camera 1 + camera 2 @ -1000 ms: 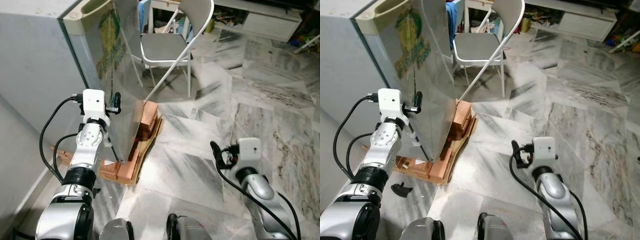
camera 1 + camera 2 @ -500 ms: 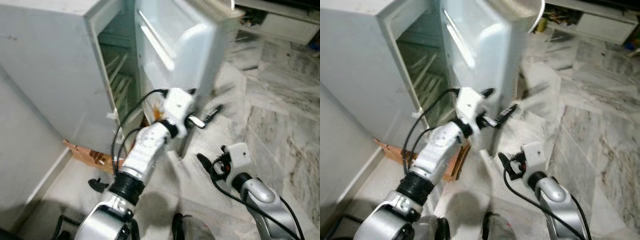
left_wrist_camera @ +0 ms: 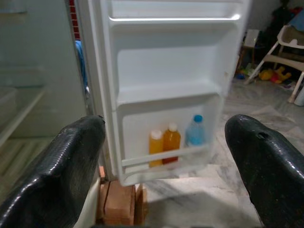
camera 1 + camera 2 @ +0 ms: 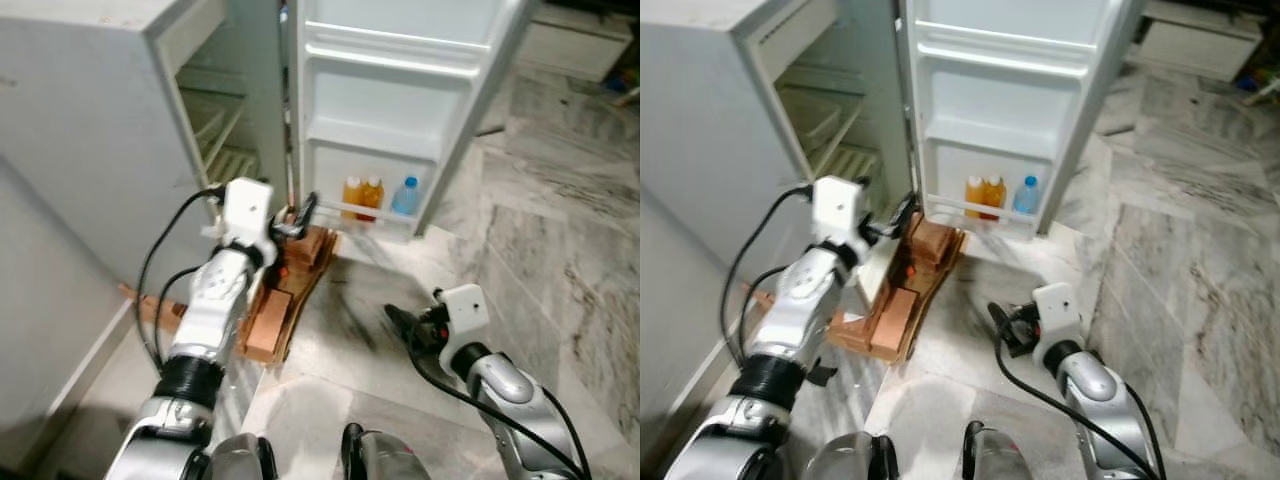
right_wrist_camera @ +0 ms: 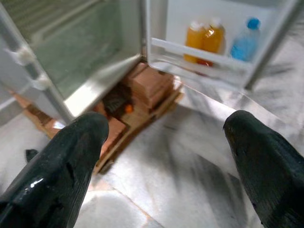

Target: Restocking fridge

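The fridge door [image 4: 400, 110] that stood shut a second ago, with its sticker face to the room, now hangs fully open, its white inner side turned this way. Its bottom door shelf [image 4: 980, 212] has come into sight, holding two orange juice bottles [image 3: 165, 143] and a blue-capped water bottle [image 4: 404, 196] side by side. The fridge [image 4: 150, 120] interior with its wire shelves [image 4: 835, 150] is exposed too. The left gripper [image 4: 300, 215], earlier at the door's edge and then swinging out with it, has ended up by the hinge side above the bricks [image 4: 902, 300], fingers spread apart. The right gripper [image 4: 1002, 328] has shifted slightly toward the fridge, well above the marble floor [image 4: 560, 240].
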